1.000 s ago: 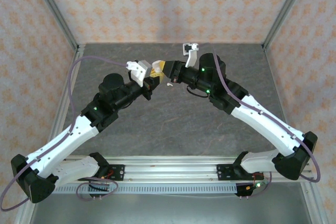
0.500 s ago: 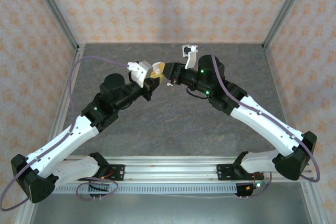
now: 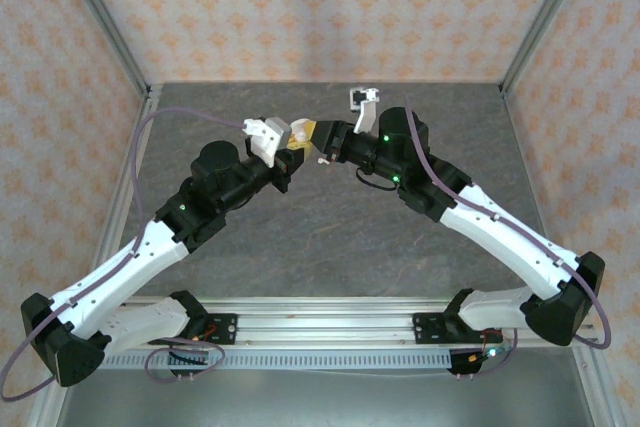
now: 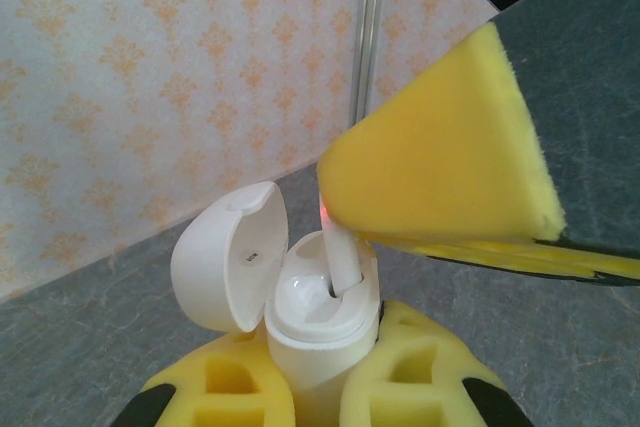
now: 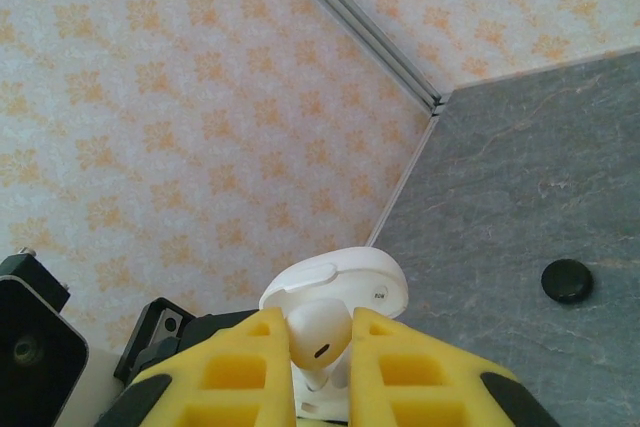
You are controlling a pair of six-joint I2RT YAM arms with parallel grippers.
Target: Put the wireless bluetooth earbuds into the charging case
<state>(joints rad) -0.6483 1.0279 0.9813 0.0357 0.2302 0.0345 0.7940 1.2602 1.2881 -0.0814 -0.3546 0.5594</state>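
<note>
**A:** Over the far middle of the grey stone-patterned worktop [image 3: 330, 237], seen from above, the left gripper [image 3: 291, 154] and right gripper [image 3: 318, 135] meet tip to tip, raised off the surface. What has each got?

**B:** From up there, little shows: a pale lump between them, the white rounded plastic charging case [image 3: 299, 130]. The left wrist camera tells more. The left gripper's yellow foam pads [image 4: 410, 377] are clamped tight on the case body. The case stands upright, with its hinged lid [image 4: 228, 257] thrown back to the left.

**A:** And the bud?

**B:** The small white plastic earbud [image 4: 340, 265] has its stem tip down in the case mouth, leaning a little. Its head is hidden behind the right gripper's pad, and a red light glows beside the stem.

**A:** And the right wrist view?

**B:** Its pads are nearly together, pinching the bud's head, with the open case just beyond. A round black puck [image 5: 567, 280] lies on the worktop, well apart from all this.

**A:** So how would you finish the step?

**B:** I'd square the stem to its socket first — pushing while it leans would likely jam it. Then press down gently with the left grip firm, stay clear of the lid, and let go only once the head seats.
</note>
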